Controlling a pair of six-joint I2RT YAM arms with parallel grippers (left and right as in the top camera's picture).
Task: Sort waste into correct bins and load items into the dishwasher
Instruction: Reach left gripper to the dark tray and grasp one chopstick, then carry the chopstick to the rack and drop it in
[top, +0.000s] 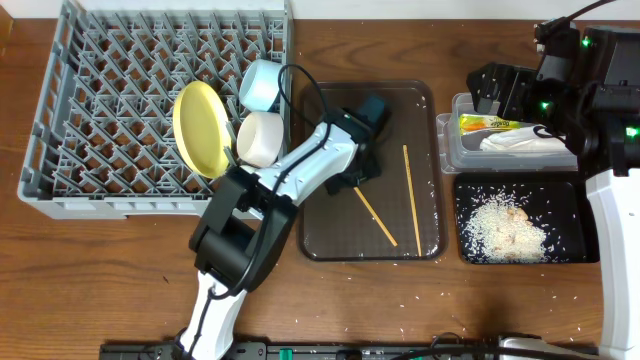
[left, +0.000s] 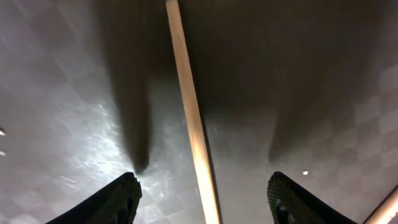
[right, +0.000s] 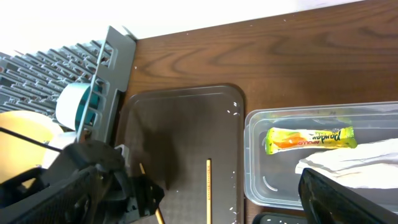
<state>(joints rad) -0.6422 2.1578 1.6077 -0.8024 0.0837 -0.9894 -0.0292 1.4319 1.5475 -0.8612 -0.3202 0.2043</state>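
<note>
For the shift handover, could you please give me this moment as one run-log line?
left jaws: open astride chopstick on tray | sachet, napkin: in clear tub | rice: in black tub

- You have a dark brown wooden table (top: 120, 280) under everything, its grain running left to right (as the overhead view shows it).
- Beyond the table's far edge, your right wrist view catches a bright, pale surface (right: 205, 12); you cannot tell whether it is wall or floor.
- Light falls evenly across the table, with soft shadows.
</note>
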